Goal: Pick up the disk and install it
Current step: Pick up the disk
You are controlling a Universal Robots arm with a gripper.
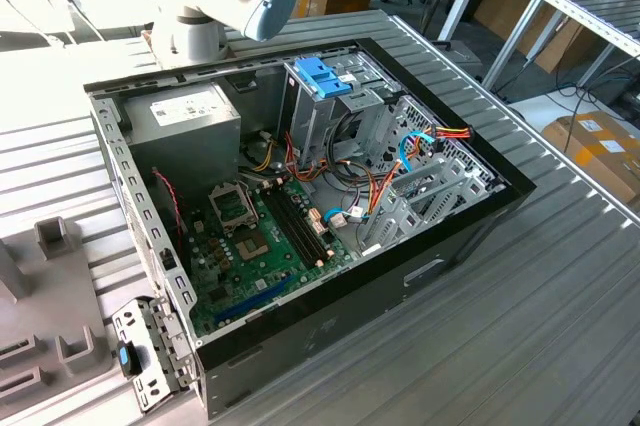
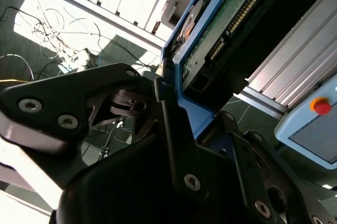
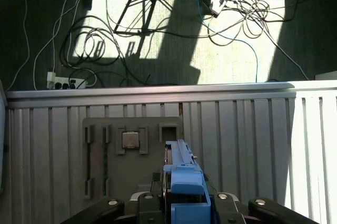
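The gripper (image 3: 184,202) is clamped on the disk (image 3: 181,169), with its black fingers (image 2: 167,113) pressing the light-blue rails from either side. The disk hangs in the air, clear of the ribbed table (image 3: 237,129). It shows edge-on in the first wrist view, and in the second wrist view its green circuit board (image 2: 231,8) faces out. Below it on the table lies a grey holder (image 3: 95,155) with a chip (image 3: 130,140) seated in it. In the exterior view the open case (image 1: 400,276) sits on the table. A blue handle (image 1: 322,76) tops its cage (image 1: 305,121), and the motherboard (image 1: 260,236) lies bare.
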